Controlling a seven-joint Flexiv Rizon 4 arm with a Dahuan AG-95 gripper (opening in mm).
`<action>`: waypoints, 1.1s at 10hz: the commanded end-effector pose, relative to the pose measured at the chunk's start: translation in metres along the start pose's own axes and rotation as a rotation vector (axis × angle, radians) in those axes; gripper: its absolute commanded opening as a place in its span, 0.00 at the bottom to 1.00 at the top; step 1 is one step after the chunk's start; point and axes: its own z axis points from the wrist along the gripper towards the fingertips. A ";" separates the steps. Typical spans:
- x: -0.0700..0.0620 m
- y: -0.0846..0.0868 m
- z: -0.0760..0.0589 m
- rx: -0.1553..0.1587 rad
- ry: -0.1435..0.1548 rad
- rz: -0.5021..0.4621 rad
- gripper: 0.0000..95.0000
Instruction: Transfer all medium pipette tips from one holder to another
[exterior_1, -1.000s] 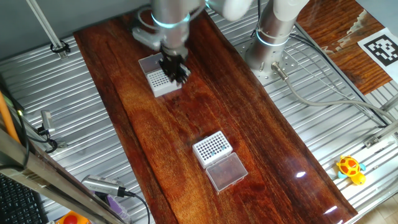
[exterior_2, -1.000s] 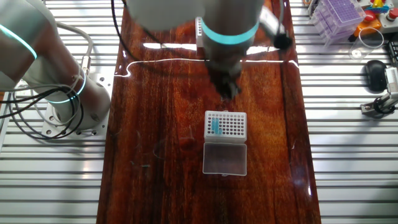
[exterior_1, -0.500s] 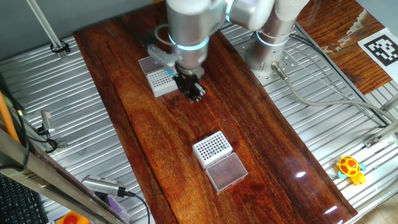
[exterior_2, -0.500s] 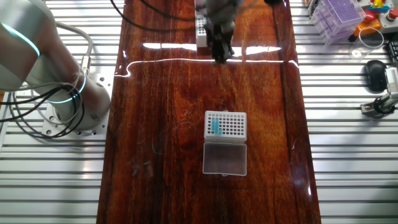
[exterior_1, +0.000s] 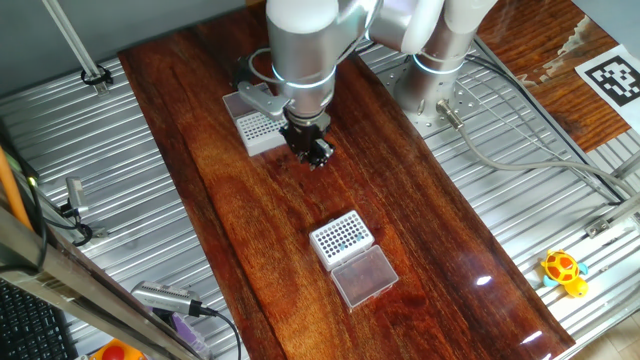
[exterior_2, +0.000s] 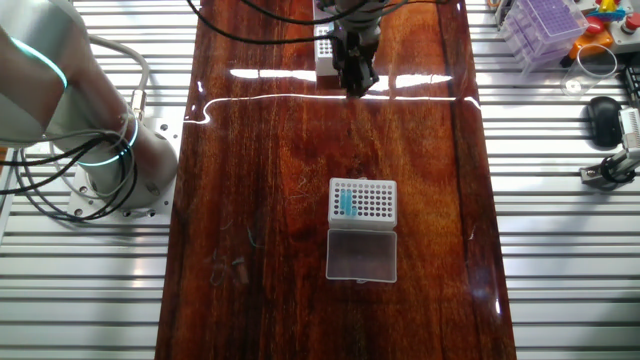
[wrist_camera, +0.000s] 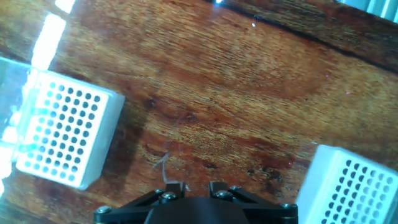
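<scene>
In one fixed view the hand (exterior_1: 312, 153) hangs over the wooden tabletop (exterior_1: 230, 200), just beside the far white holder (exterior_1: 257, 130), well apart from the near white holder (exterior_1: 341, 238) with its clear lid (exterior_1: 364, 277) lying open. The medium pipette tips (exterior_1: 343, 243) show as blue dots in the near holder. In the other fixed view the tips (exterior_2: 347, 203) stand at the near holder's left edge, the hand (exterior_2: 357, 82) far off. The hand view shows both holders and bare wood; I cannot tell whether the fingers are apart or together.
</scene>
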 end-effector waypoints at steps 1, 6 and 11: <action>-0.009 0.059 0.012 -0.029 -0.013 -0.062 0.20; -0.035 0.156 0.016 -0.017 -0.010 0.107 0.20; -0.038 0.166 0.018 -0.008 0.000 0.037 0.20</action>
